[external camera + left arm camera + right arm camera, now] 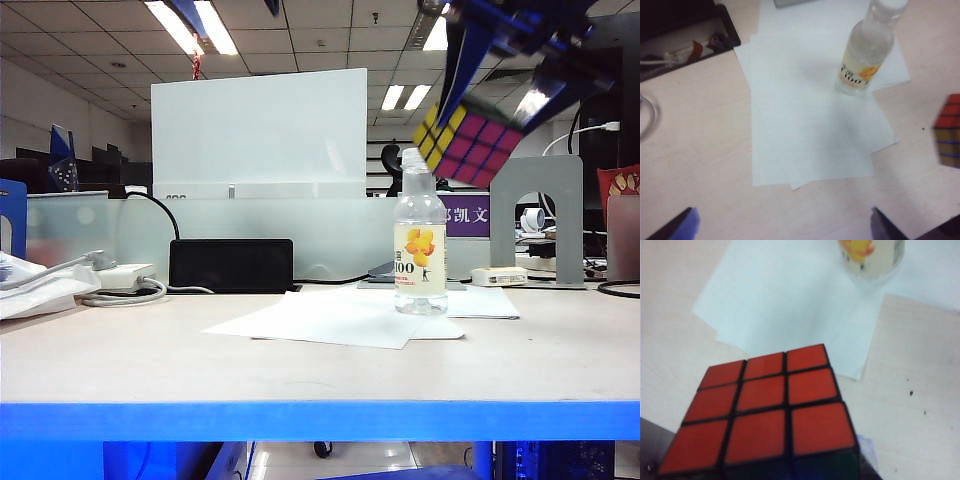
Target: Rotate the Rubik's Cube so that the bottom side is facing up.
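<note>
Exterior view has the right end effector (pixel 500 75) pinching the cube (pixel 468 145) tilted in the air beside the bottle (pixel 420 245), clear to turn, while the left end effector (pixel 782 227) hangs spread over the table (pixel 700 150).

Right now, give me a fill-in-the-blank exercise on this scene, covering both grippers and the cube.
1. The right gripper holds the black-framed Rubik's Cube in the air, beside the clear plastic ____ with the orange-flower label.
2. In the right wrist view, the cube face towards the camera is ____.
3. The bottle stands upright on white sheets of ____.
4. The left gripper, above the table, is open and holds ____.

Missing words: bottle; red; paper; nothing
</note>
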Controlling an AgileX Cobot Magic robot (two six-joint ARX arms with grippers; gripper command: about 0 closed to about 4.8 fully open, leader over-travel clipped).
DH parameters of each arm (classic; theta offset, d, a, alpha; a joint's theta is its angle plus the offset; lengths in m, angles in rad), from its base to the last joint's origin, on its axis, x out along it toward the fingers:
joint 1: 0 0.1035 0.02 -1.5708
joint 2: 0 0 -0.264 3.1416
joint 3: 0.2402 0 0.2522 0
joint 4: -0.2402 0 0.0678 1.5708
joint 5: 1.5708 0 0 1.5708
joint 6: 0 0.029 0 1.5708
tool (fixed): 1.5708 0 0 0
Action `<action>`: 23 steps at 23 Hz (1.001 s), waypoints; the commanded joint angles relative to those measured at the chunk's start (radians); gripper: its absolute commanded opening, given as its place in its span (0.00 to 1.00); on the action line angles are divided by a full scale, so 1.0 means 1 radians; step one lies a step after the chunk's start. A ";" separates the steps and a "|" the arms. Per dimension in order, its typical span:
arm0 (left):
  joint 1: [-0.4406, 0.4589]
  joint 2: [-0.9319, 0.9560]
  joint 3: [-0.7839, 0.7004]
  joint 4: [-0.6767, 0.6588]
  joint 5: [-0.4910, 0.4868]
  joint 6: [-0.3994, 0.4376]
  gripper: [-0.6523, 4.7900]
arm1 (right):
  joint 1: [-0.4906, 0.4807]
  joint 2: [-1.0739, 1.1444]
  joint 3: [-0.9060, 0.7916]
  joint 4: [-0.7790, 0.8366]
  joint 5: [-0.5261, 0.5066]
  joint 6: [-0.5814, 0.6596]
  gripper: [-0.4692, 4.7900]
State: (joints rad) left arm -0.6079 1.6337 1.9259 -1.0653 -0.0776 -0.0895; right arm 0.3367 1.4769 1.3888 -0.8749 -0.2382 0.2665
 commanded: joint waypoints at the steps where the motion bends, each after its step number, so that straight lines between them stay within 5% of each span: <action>1: -0.007 -0.047 0.003 -0.019 -0.014 0.003 1.00 | 0.014 0.033 0.029 0.020 -0.002 -0.010 0.63; 14: -0.188 -0.177 0.002 -0.117 -0.058 -0.010 1.00 | 0.058 0.336 0.216 -0.090 0.065 -0.039 0.63; 23: -0.193 -0.219 0.001 -0.177 -0.060 0.004 1.00 | 0.121 0.438 0.224 -0.050 0.080 -0.021 0.63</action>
State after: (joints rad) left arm -0.8005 1.4223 1.9255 -1.2358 -0.1352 -0.0902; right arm 0.4557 1.9171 1.6043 -0.9684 -0.1520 0.2352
